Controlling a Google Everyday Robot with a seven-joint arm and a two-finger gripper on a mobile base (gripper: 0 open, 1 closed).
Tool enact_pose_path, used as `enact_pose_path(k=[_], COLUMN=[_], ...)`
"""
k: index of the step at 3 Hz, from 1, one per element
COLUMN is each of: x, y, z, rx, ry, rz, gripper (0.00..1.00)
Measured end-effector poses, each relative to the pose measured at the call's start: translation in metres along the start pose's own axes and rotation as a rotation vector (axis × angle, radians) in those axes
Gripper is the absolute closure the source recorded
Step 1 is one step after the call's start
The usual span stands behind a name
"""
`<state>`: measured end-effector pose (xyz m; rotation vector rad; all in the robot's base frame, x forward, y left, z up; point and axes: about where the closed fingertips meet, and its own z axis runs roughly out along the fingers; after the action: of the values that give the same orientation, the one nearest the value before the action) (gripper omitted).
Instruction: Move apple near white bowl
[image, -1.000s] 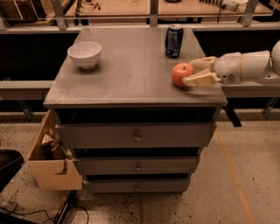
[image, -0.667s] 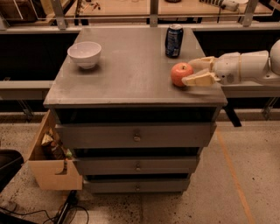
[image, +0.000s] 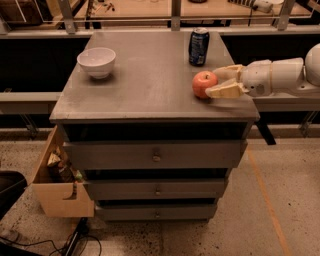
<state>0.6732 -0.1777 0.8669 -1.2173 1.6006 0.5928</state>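
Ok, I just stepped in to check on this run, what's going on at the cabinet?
A one-armed robot is working on the apple. Its gripper reaches in from the right and is at the apple, which sits on the grey drawer cabinet near the front right corner of its top, just in front of a dark blue soda can. The white bowl stands at the back left of the top, so the apple has not yet been brought near it.

Premises: a workshop or robotics lab. Evidence: a grey metal drawer cabinet (image: 155, 157) on a speckled concrete floor (image: 280, 215), loose cables (image: 30, 245) underfoot, and a workbench (image: 150, 10) behind. The gripper (image: 212, 83) is at the cabinet top's right edge.
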Motion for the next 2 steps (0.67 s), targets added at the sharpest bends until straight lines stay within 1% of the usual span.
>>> enact_pose_path(k=[1, 2], x=[-0.0004, -0.0008], y=[0.0009, 0.0019], z=[0.0031, 0.0065], rx=[-0.005, -0.011], ry=[-0.001, -0.003], rz=[0.0, 0.0], gripper=[0.16, 0.0])
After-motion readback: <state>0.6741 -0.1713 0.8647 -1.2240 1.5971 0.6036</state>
